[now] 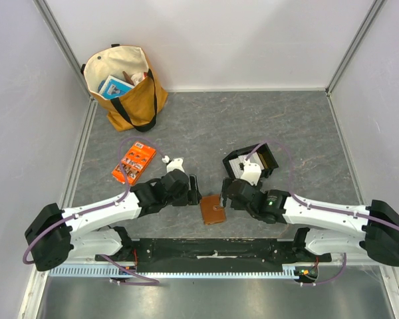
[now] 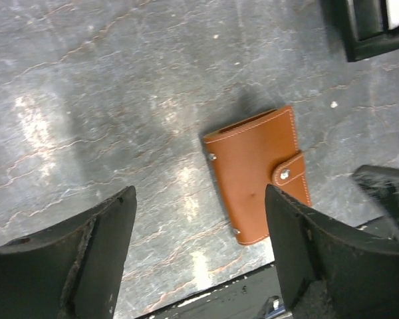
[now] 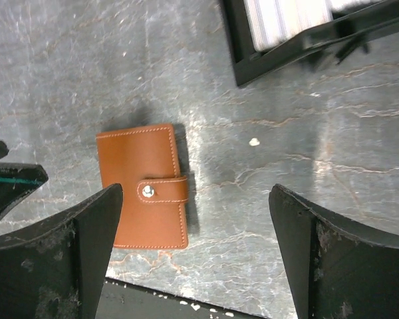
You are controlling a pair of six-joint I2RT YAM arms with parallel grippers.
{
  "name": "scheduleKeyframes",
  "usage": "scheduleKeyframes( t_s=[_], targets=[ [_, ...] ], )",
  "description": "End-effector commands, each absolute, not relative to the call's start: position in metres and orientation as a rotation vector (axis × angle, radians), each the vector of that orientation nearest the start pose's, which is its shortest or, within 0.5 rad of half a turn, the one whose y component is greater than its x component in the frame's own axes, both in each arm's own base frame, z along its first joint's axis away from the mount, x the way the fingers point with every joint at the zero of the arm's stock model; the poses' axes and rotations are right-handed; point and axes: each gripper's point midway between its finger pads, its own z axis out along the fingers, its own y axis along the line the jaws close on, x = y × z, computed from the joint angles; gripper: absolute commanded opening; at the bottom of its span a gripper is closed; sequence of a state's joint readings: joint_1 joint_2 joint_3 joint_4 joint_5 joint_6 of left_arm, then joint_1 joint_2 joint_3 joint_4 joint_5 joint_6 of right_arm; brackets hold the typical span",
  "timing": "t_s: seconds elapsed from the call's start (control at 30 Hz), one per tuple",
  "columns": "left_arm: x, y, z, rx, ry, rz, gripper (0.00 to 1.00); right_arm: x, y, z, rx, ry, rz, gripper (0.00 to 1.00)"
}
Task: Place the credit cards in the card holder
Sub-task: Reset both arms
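While the card holder lies closed between them, left gripper spread apart, right gripper spread apart

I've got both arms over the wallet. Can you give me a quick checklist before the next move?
1. Left jaws open and empty: ok.
2. Right jaws open and empty: ok.
3. Card holder lying flat on the table between the arms, touched by neither: ok.
4. Card holder open to take cards: not ok, its snap strap is fastened.
5. Credit cards located: ok, a stack stands in the black tray beyond the holder.
6. Cards already inside the holder: cannot tell, because it is shut.
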State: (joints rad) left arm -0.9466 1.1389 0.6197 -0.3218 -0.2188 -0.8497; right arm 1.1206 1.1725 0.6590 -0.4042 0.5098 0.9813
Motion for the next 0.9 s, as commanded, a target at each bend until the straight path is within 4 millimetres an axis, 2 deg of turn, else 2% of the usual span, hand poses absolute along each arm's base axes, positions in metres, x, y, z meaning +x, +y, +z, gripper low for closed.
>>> scheduleKeyframes(
  t_s=[0.0,0.17,0.27,0.4,0.53,0.57,0.73,0.87],
  targets=[
    [0.191,-0.221,0.082,-0.062,2.438,-0.449,0.89,0.191,0.216,0.092,0.154,2.293,0.35,0.98],
    [0.202,-0.204,0.084,-0.087,2.464,-0.346,0.91,0.203,0.184,0.1,0.268,2.247,0.275,0.98],
    [0.213,-0.181,0.083,-0.147,2.481,-0.323,0.91,0.213,0.165,0.11,0.334,2.214,0.251,0.98],
    [0.236,-0.139,0.099,-0.297,2.416,-0.361,0.92,0.234,0.131,0.128,0.446,2.148,0.221,0.98],
    [0.247,-0.109,0.123,-0.379,2.322,-0.367,0.93,0.258,0.091,0.148,0.548,2.096,0.157,0.98],
    [0.248,-0.105,0.124,-0.391,2.314,-0.357,0.93,0.263,0.086,0.153,0.555,2.085,0.143,0.98],
    [0.248,-0.111,0.134,-0.402,2.274,-0.424,0.93,0.283,0.031,0.172,0.662,2.003,-0.011,0.98],
    [0.251,-0.105,0.133,-0.41,2.255,-0.382,0.93,0.291,0.005,0.185,0.644,1.879,-0.105,0.98]
  ],
)
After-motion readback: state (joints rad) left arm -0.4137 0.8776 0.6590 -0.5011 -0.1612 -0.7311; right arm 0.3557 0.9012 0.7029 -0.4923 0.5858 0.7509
